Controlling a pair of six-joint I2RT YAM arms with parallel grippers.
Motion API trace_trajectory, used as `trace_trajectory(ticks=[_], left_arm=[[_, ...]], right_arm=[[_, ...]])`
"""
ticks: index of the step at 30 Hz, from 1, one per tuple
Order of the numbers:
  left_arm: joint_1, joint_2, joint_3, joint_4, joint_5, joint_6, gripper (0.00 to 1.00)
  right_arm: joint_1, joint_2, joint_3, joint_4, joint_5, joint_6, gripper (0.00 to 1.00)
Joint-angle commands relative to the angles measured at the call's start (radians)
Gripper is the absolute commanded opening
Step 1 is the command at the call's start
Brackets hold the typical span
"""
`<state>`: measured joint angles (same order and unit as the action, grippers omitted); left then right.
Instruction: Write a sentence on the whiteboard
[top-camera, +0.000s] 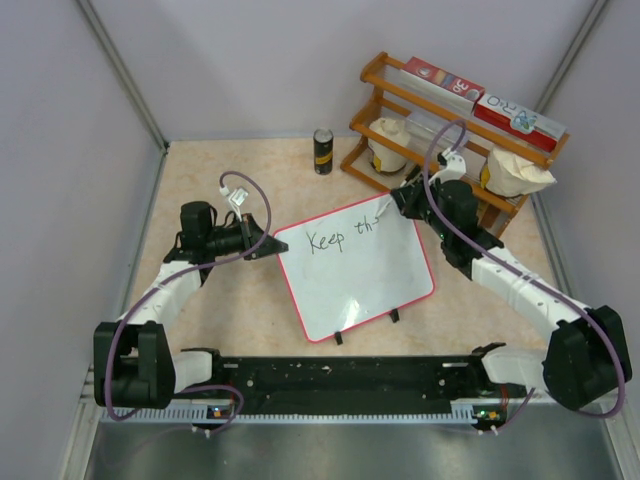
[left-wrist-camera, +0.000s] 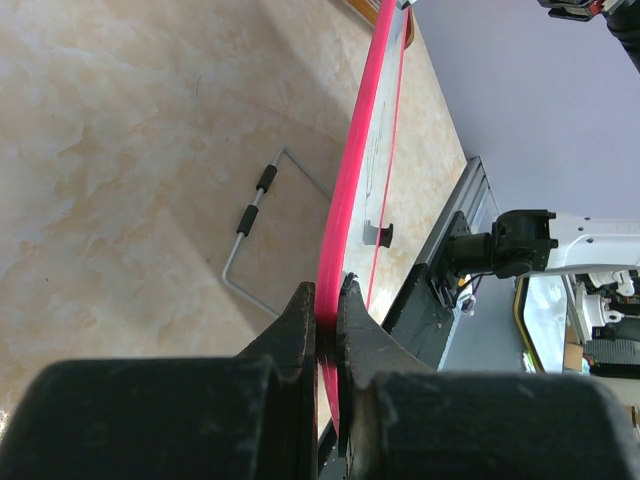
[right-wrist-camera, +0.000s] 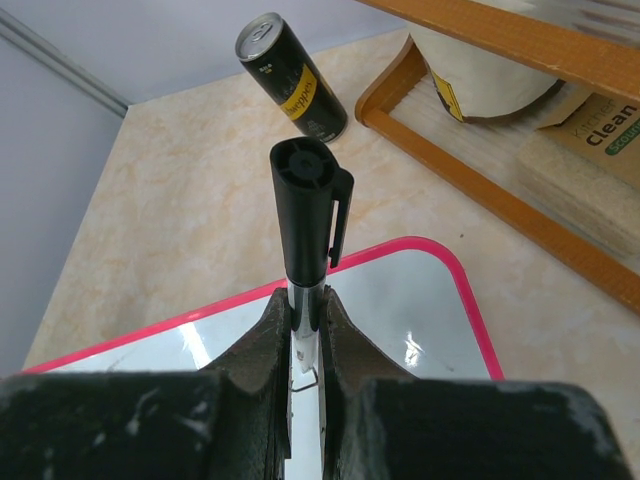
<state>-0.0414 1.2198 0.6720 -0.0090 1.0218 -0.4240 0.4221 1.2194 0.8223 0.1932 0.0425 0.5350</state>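
Note:
The whiteboard stands at a slant mid-table, white with a red-pink rim and two black clips on its near edge. Black lettering along its far edge reads "Keep th". My left gripper is shut on the board's left rim, seen edge-on in the left wrist view, fingers pinching it. My right gripper is shut on a black marker, cap end up, tip hidden between the fingers and down on the board near its far right corner.
A wooden rack with red-and-white boxes and pale bags stands at the back right, close to my right arm. A black can stands behind the board and shows in the right wrist view. A wire stand lies under the board.

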Motion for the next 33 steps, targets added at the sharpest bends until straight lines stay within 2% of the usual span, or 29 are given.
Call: trace_trajectory(ticks=[1,20,33], left_arm=[[-0.020,0.006,-0.003,-0.055,-0.127,0.125,0.00],[-0.023,0.007,-0.003,-0.057,-0.129,0.123,0.00],[-0.023,0.009,0.000,-0.057,-0.129,0.125,0.00]], right_arm=[[-0.011,0.015,0.041,0.011,-0.032,-0.001,0.00],[-0.011,-0.029,-0.049,-0.032,-0.064,-0.015,0.00],[-0.011,-0.057,-0.055,-0.037,0.017,-0.021,0.00]])
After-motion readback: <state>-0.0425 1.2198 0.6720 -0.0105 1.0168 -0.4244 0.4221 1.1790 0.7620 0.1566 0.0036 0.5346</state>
